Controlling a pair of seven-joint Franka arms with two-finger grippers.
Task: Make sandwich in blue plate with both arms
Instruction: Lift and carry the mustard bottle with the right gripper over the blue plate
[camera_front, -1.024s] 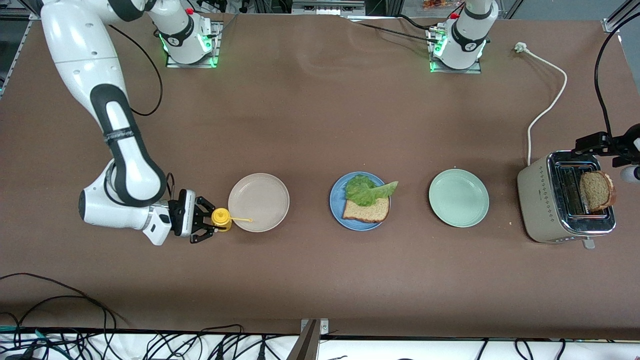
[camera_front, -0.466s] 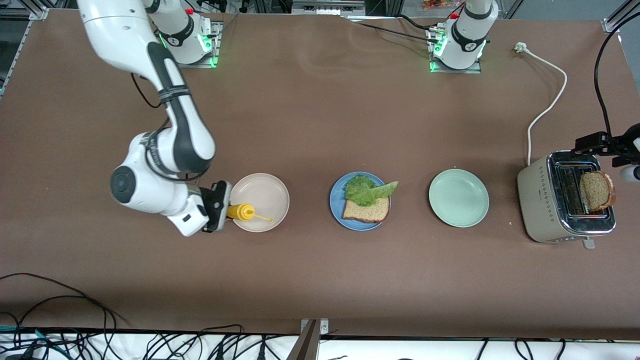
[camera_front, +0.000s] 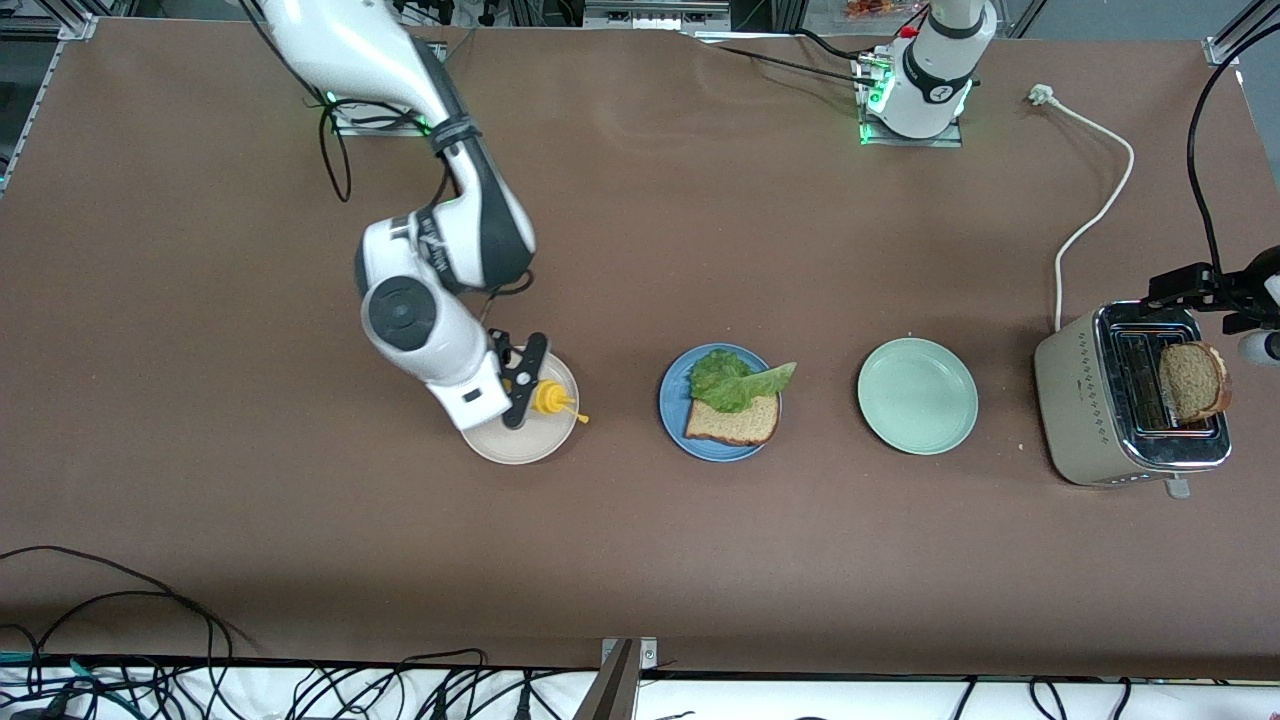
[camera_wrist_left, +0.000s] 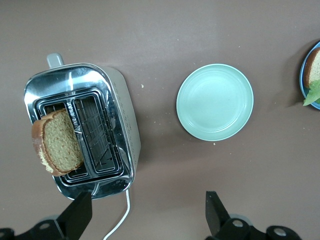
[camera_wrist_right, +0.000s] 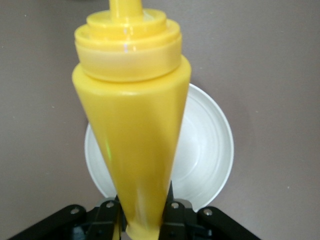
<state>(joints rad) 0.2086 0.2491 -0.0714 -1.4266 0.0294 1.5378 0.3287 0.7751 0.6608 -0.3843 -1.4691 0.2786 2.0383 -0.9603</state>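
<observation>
The blue plate (camera_front: 672, 400) sits mid-table with one brown bread slice (camera_front: 735, 422) and a ruffled green lettuce leaf (camera_front: 735, 378) on it. A second bread slice (camera_front: 1193, 380) sticks out of a slot of the toaster (camera_front: 1075, 400). My right gripper (camera_wrist_right: 142, 215) is shut on a yellow squeeze bottle (camera_front: 548, 398), held over the cream-white plate (camera_front: 505, 447) with its nozzle pointing toward the blue plate. My left gripper (camera_wrist_left: 147, 216) hangs open high above the table beside the toaster (camera_wrist_left: 120, 115), with nothing between its fingers.
A pale-green plate (camera_front: 917, 396) lies between the blue plate and the toaster. The toaster's white cord (camera_front: 1095, 210) runs toward the left arm's base. Loose cables lie along the table edge nearest the front camera.
My right arm has swung the yellow bottle from beside the cream-white plate to over it, closer to the blue plate. The left arm has not moved.
</observation>
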